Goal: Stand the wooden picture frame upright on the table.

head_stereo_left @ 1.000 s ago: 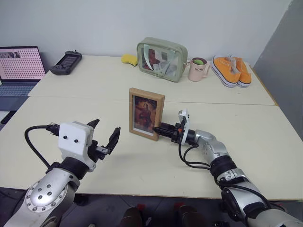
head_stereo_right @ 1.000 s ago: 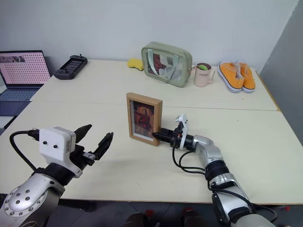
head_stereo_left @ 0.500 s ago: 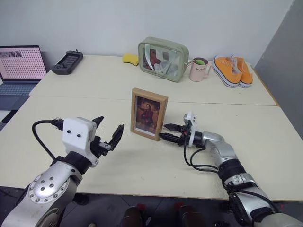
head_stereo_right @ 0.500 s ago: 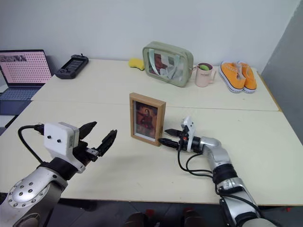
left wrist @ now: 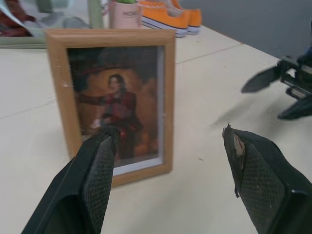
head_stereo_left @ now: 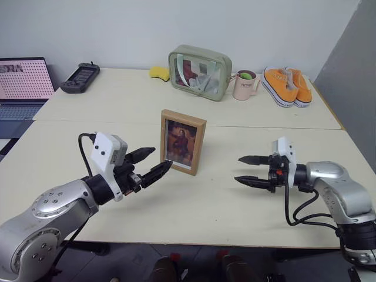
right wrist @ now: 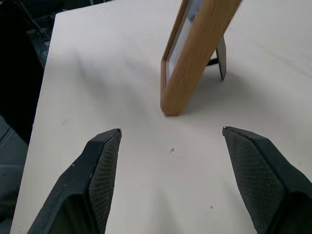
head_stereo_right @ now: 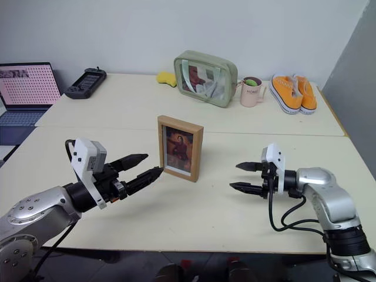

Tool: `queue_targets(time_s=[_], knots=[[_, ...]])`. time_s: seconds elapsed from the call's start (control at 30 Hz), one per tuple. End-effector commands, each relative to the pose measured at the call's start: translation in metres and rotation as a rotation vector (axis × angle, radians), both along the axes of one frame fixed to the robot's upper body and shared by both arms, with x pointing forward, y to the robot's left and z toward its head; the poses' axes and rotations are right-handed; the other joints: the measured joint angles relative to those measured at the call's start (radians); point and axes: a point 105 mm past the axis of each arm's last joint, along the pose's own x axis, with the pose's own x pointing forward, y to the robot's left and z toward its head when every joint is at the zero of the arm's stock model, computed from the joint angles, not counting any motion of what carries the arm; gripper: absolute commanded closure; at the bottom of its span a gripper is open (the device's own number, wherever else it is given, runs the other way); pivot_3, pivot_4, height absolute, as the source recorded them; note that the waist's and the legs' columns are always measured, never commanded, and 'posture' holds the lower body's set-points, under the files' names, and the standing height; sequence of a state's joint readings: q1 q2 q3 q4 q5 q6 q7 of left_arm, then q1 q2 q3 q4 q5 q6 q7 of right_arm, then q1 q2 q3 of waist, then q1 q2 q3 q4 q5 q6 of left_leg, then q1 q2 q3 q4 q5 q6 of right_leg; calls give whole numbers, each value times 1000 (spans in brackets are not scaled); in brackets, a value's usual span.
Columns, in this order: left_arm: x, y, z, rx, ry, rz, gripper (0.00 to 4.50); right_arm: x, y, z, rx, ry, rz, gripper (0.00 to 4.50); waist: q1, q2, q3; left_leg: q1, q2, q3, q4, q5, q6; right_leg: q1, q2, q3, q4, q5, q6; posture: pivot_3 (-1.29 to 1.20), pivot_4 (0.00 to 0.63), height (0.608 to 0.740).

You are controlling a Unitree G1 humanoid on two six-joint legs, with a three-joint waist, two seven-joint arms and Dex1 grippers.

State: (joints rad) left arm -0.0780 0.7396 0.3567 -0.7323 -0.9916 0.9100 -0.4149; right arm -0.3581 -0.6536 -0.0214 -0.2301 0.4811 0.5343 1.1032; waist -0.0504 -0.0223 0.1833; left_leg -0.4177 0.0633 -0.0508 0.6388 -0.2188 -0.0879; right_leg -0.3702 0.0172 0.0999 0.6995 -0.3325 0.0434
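Light wood edges the wooden picture frame [head_stereo_left: 183, 142], which stands upright on the table [head_stereo_left: 194, 205] near its middle, portrait side toward the robot; from the right wrist view its fold-out stand [right wrist: 221, 51] shows behind it, foot on the tabletop, and the frame leans back slightly on it. Nothing touches the frame.

On its left, the left gripper [head_stereo_left: 151, 163] points toward the frame with its two black fingers spread apart and empty; the nearer fingertip sits just beside the frame's lower left edge, though whether a sliver of gap remains there is hard to judge from the head views; the left wrist view suggests it is still apart. On the other side, the right gripper [head_stereo_left: 246, 170] hovers over the table, well apart from the frame, pointing at it; its fingers are wide apart, one above the other, holding nothing.

Along the far side of the table lie a green-trimmed clear pouch [head_stereo_left: 200, 72], a pink mug [head_stereo_left: 245, 86], a pair of orange shoes [head_stereo_left: 286, 86], a yellow sponge [head_stereo_left: 158, 72] and a black handheld console [head_stereo_left: 80, 77]; a laptop [head_stereo_left: 22, 85] sits at the far left, screen lit.
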Motion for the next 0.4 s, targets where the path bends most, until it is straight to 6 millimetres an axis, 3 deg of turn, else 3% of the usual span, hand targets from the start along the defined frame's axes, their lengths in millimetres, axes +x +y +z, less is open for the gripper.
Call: queue_targets(time_s=[0.03,0.4], knots=[[-3,-9,13,-32,-14,-94,860,-4,-1,24,64,-63,-48,999,1,0,0,0,0,0,0,0,0,0,0,0,0,0,0,0,150,740],[7,5,20,-17,-36,-9,860,-6,7,29,97,-70,-53,999,3,0,0,0,0,0,-1,0,0,0,0,0,-2,0,0,0,150,740]])
